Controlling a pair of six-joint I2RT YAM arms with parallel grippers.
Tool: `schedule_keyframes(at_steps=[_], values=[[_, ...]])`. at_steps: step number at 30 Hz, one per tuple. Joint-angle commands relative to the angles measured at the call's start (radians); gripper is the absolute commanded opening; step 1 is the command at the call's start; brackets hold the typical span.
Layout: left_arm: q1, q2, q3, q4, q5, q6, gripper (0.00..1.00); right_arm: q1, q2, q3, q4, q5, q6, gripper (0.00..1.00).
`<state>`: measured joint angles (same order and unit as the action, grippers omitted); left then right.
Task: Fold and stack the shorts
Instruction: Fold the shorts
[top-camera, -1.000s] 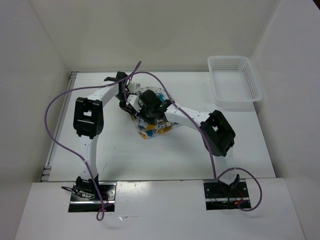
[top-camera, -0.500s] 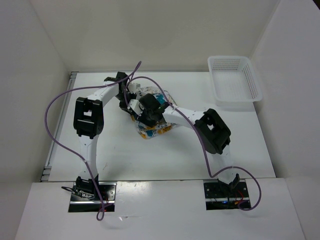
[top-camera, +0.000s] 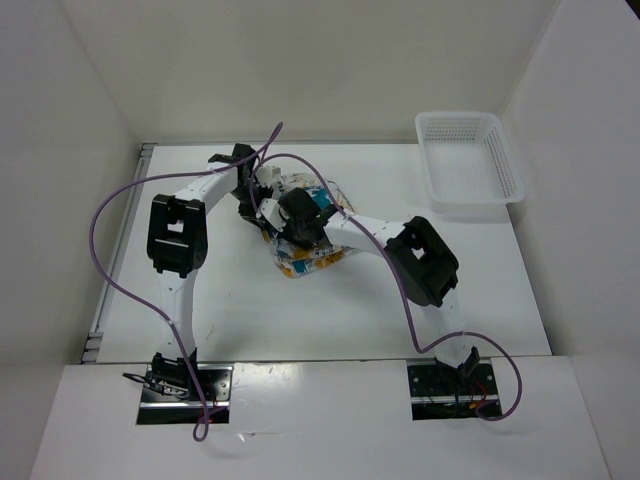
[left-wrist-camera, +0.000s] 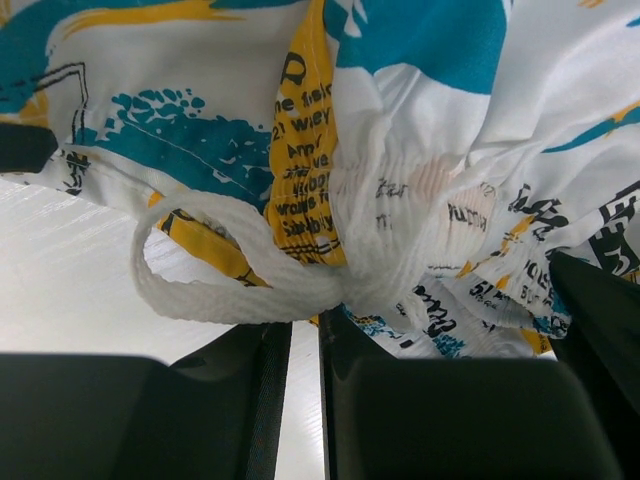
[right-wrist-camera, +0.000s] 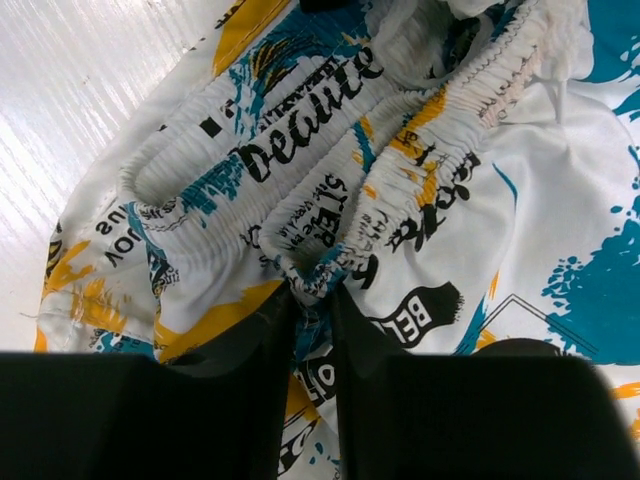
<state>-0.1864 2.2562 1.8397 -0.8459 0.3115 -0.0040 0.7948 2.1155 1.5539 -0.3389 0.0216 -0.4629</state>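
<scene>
The shorts (top-camera: 306, 262), white cloth with a teal, yellow and black print, lie bunched in a heap at the table's middle, partly hidden under both wrists. My left gripper (top-camera: 262, 196) is at the heap's left side. In the left wrist view its jaws (left-wrist-camera: 305, 330) are nearly together, pinching the white gathered waistband of the shorts (left-wrist-camera: 400, 120) at their tips. My right gripper (top-camera: 300, 216) is over the heap's middle. In the right wrist view it (right-wrist-camera: 312, 300) is shut on a fold of the elastic waistband of the shorts (right-wrist-camera: 300, 150). I cannot tell the two pieces apart.
A white plastic lattice basket (top-camera: 470, 165) stands at the back right of the white table (top-camera: 230, 310). White walls close in the left, back and right sides. Purple cables arc over both arms.
My right arm has lowered, its gripper closing on its fold of cloth. The heap has bunched slightly. The left arm has held still.
</scene>
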Motion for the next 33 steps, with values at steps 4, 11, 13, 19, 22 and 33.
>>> schedule_keyframes(at_steps=[4,11,13,19,22,33], values=[[-0.004,0.003,0.016,-0.005,0.001,0.004,0.23,-0.009,-0.031,0.020,0.040,0.012,0.010,0.09],[-0.004,0.025,0.027,-0.005,0.001,0.004,0.21,-0.009,-0.080,0.080,0.009,0.011,0.000,0.00],[-0.004,0.025,0.047,-0.005,0.001,0.004,0.20,-0.009,-0.112,0.109,-0.017,-0.044,0.000,0.00],[-0.004,0.045,0.078,-0.015,0.001,0.004,0.19,-0.009,-0.143,0.085,-0.149,-0.247,-0.022,0.00],[-0.004,0.045,0.078,-0.015,0.001,0.004,0.17,0.003,-0.124,0.075,-0.158,-0.281,-0.043,0.00],[-0.004,0.068,0.124,-0.024,-0.018,0.004,0.17,0.037,0.047,0.196,-0.275,-0.292,-0.247,0.45]])
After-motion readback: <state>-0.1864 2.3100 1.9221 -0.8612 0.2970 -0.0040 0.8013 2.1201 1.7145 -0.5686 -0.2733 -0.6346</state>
